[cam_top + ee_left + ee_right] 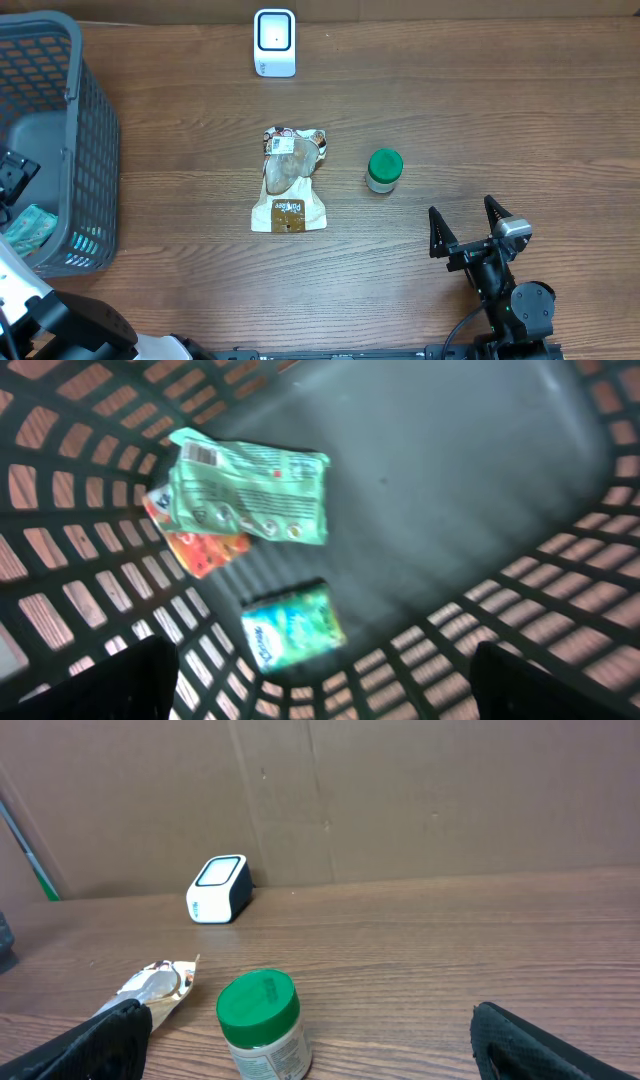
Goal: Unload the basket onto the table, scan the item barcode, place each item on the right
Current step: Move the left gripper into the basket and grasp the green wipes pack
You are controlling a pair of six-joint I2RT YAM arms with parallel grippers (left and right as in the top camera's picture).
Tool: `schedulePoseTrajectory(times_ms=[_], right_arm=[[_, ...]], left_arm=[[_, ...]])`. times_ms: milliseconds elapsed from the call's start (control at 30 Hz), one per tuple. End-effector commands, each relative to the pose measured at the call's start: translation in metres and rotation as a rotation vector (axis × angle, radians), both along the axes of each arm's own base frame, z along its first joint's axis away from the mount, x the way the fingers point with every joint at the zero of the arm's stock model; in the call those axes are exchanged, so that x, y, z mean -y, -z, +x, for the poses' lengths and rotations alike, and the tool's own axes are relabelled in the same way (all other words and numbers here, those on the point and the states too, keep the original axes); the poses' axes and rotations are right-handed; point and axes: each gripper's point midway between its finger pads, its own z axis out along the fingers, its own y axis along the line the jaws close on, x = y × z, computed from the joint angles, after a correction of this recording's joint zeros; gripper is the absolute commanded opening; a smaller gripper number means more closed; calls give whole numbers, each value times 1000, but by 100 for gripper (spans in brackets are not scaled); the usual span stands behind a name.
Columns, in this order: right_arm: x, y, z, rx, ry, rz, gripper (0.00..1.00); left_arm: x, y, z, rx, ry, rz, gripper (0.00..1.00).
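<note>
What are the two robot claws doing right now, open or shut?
Left gripper: open, holding nothing, over the grey plastic mesh basket.
Right gripper: open, holding nothing, above the wooden table.

Wood-grain table (500,110), matt. Grey plastic lattice basket (92,160). White scanner (274,42), smooth glossy plastic. Crinkled shiny film pouch (290,185). Green plastic lid (385,162) on the jar (265,1055). Glossy green film packet (250,485).

A green-lidded jar (260,1025) stands upright beside a pouch (155,988), white scanner (218,888) behind.

Green-lidded jar (384,170), grey basket (90,150)
</note>
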Motion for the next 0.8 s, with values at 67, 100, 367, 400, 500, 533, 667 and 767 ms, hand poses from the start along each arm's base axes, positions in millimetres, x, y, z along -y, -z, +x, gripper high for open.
schedulePoseTrajectory(times_ms=[67,100,367,400,500,533,667,767], right_arm=[[1,2,0,5,5,1,100],[1,2,0,5,5,1,100],[1,2,0,5,5,1,100],[1,2,0,5,5,1,100],[1,2,0,5,5,1,100],[1,2,0,5,5,1,100],[1,2,0,5,5,1,100],[1,2,0,5,5,1,100]], left_arm=[[-12,28,-13,-115,76,54,98],[-12,33,-12,-119,88,54,98],[-20,61,-4,-125,180,102,96],[-22,63,-2,-121,185,111,96],[-25,70,1,-111,185,123,95],[-26,73,2,-112,185,124,95],[-33,92,2,-158,178,111,95],[-38,114,-2,-227,182,92,93]])
